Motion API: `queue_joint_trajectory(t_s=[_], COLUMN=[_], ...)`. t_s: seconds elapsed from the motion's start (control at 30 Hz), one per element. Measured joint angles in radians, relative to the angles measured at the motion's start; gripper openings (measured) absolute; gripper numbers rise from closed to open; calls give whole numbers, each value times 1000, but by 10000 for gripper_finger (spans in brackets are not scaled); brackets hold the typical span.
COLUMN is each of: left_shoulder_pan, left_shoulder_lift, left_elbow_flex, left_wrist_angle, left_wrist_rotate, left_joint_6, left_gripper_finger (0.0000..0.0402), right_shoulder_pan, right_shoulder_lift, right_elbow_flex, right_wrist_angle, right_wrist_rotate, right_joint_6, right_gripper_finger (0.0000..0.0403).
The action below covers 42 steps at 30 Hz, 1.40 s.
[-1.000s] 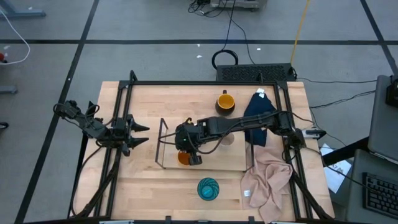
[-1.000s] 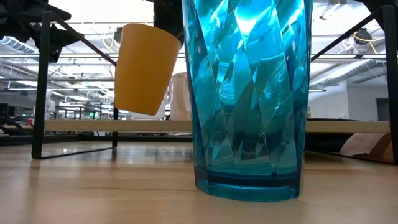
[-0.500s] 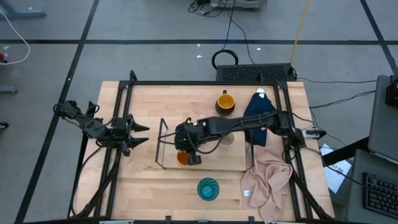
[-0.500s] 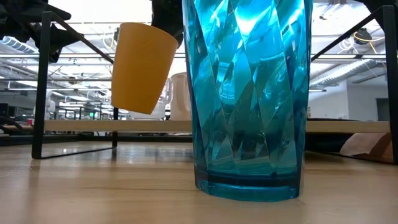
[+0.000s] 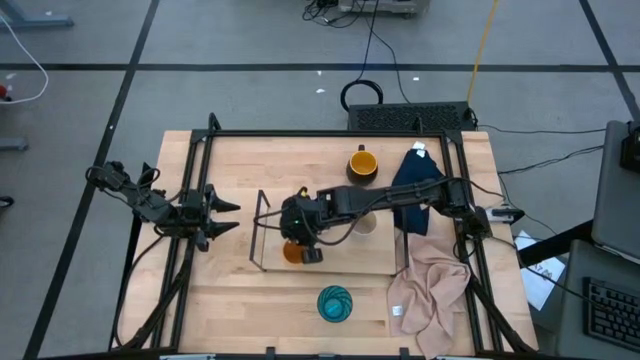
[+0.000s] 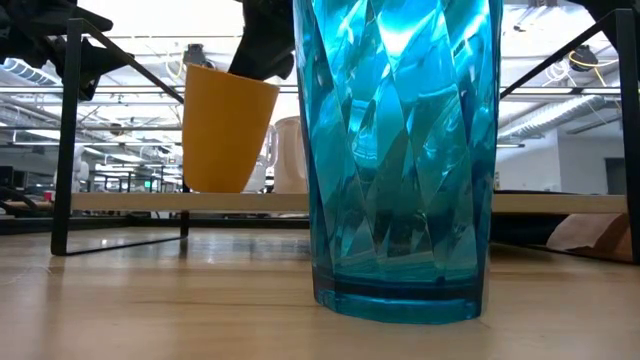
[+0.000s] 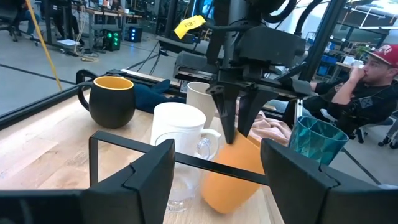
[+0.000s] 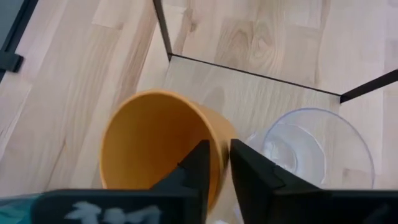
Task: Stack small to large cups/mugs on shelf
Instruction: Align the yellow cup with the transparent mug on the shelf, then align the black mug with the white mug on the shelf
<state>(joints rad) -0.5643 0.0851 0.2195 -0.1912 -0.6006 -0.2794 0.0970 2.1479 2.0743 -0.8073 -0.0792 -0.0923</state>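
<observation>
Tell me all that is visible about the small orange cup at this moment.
The small orange cup is plain, smooth and opaque, tapering toward its base, empty inside. The right gripper is opening at its rim, one finger inside and one outside. The cup is tilted a little over the shelf, near its left end, right beside the clear glass. Whether its base touches the board cannot be told.

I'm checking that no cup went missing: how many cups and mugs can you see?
6: orange cup in the right gripper over the shelf; clear glass, white mug and beige cup on it; dark mug behind; teal cup in front.
</observation>
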Motion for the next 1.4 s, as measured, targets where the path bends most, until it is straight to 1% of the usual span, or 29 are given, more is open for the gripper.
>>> queue_joint_trajectory(t_s=[0.13, 0.3, 0.83, 0.93, 1.07, 1.4], left_shoulder_pan=[0, 0, 0, 0, 0, 0], left_shoulder_lift=[0, 0, 0, 0, 0, 0], left_elbow_flex=[0, 0, 0, 0, 0, 0], left_wrist_angle=[0, -2, -23, -23, -23, -23], left_wrist_rotate=[1, 1, 2, 2, 2, 2], left_joint_6=[0, 0, -17, -18, -18, -18], left_gripper_finger=[237, 237, 237, 237, 237, 237], right_shoulder_pan=[-4, -6, -25, -24, -26, -38], right_shoulder_lift=[0, 0, 0, 0, 0, 0], right_elbow_flex=[0, 0, 0, 0, 0, 0], right_wrist_angle=[11, 11, 11, 10, 14, 17], right_wrist_rotate=[1, 1, -1, -10, -49, -51], right_joint_6=[1, -4, -25, -35, -51, -55], right_gripper_finger=[78, 88, 89, 89, 89, 89])
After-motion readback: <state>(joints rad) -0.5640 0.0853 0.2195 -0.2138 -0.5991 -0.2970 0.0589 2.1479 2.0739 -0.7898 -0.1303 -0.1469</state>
